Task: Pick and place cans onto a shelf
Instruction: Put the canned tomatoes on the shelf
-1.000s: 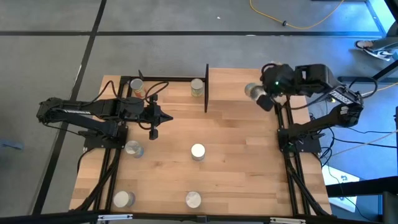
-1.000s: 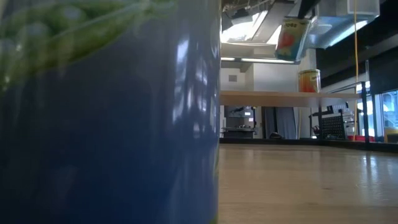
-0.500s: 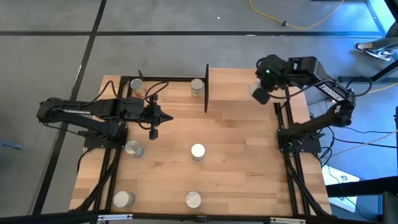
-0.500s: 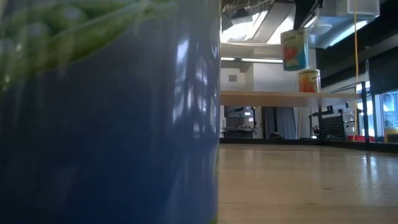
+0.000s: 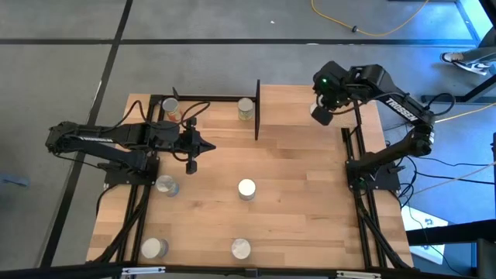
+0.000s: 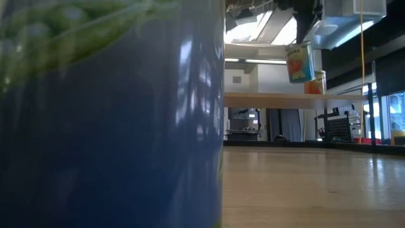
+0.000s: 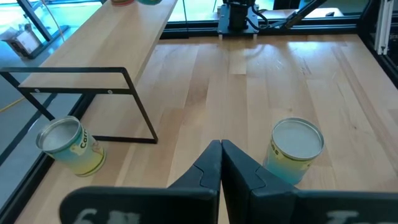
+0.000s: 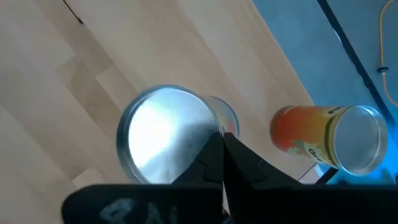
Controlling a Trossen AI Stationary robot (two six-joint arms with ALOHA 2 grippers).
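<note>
Right fingers pinched on the rim of a can, which hangs tilted just above the shelf, near an orange can standing on it. Left fingers pressed together, empty, over the counter beside the black shelf frame. Six more cans sit on the counter, nearest one just past the left fingers.

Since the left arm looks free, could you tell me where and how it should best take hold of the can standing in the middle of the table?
Grip the middle can around its curved side wall, coming straight down from above with the left claw opened across its width. It stands upright with its round silvery top facing up and bare wood all round it, so fingers should fit on both sides.
</note>
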